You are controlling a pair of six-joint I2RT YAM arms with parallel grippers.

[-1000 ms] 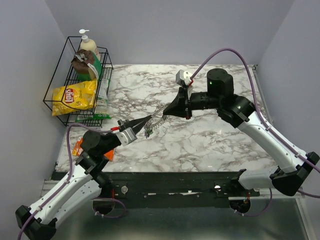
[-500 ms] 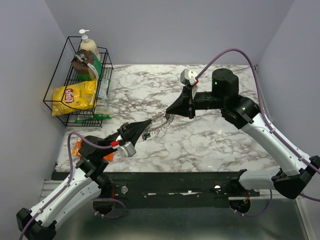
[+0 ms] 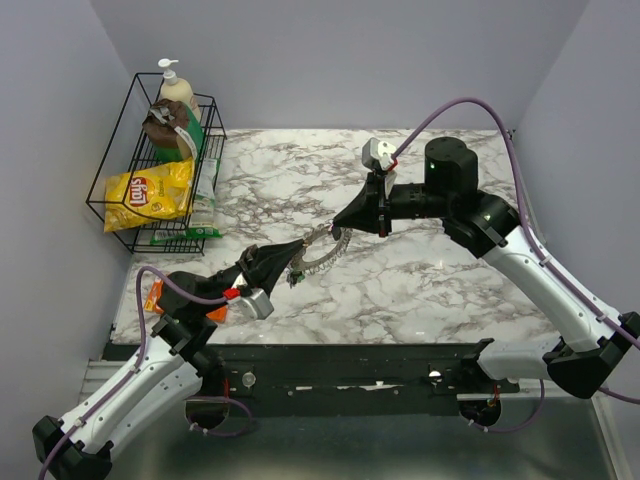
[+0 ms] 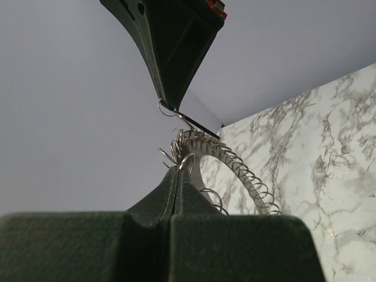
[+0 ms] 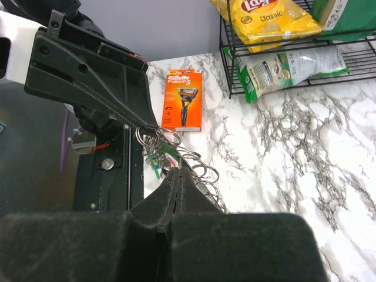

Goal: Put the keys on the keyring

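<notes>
The keyring, a thin silvery ring fringed with small wire loops, hangs above the marble table between both grippers. My left gripper is shut on one small loop at the ring's near end; in the left wrist view its tips pinch that loop. My right gripper is shut on the ring's far end, and its tip bites the wire. Keys with a green head and a red head dangle from the loops near the left gripper. The keyring's coil curves down to the right.
A black wire rack at the back left holds a yellow chips bag and a soap bottle. An orange razor package lies on the table's front left, partly under the left arm. Walls close in on both sides.
The right gripper shifted slightly right and back. The left gripper rolled and shifted slightly. The keyring is now stretched between them, lifted off the table.
</notes>
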